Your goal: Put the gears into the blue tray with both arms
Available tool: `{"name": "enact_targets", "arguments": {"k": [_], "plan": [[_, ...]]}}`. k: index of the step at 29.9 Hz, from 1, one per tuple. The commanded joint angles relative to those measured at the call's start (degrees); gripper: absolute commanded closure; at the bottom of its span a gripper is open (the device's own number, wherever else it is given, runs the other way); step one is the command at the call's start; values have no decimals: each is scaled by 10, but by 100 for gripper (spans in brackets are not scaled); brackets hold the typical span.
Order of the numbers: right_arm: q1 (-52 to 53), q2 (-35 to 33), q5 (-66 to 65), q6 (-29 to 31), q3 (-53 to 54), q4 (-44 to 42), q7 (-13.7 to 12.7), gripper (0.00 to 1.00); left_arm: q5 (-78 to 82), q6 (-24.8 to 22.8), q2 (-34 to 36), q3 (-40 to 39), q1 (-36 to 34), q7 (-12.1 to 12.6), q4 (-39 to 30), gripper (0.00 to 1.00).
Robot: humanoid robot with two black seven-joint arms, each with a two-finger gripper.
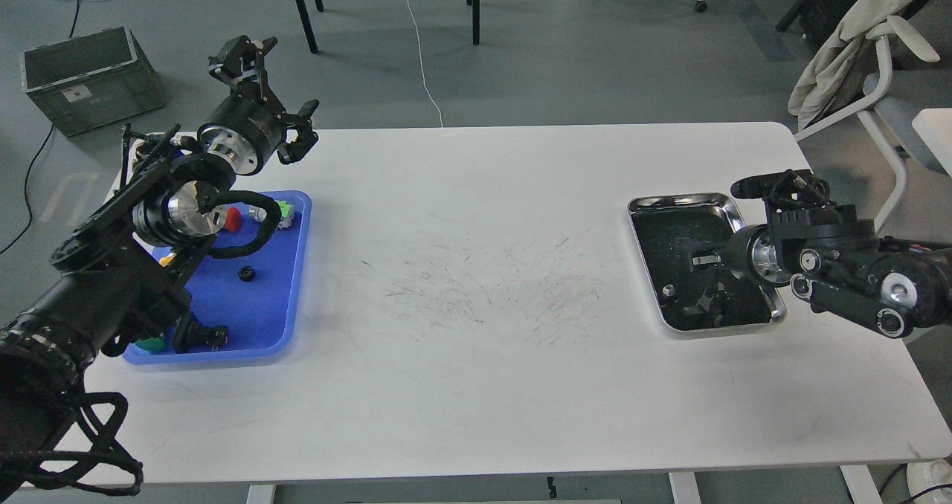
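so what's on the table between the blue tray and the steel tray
Nothing: in the head view the white table between the blue tray and the steel tray holds only faint dark scuff marks.

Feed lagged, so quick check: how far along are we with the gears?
Done: one gear lies in the blue tray. In hand: the right hand is low in the steel tray; its grip is unclear. The left hand is raised, open and empty. Left: a second gear, not visible in the blue tray.
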Motion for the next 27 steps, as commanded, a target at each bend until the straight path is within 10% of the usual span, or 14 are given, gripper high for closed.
{"name": "enact_targets", "arguments": {"k": [1,10,18,27], "plan": [[-5,3,0,0,0,-14,2,48,0,0,1,0,1,0,0,2],[-7,12,0,0,0,-32,4,60,0,0,1,0,2,-1,0,2],[-13,16,-1,2,0,-37,4,99,0,0,3,0,2,-1,0,2],[53,9,8,0,7,-5,4,98,0,0,5,0,2,-1,1,2]]}}
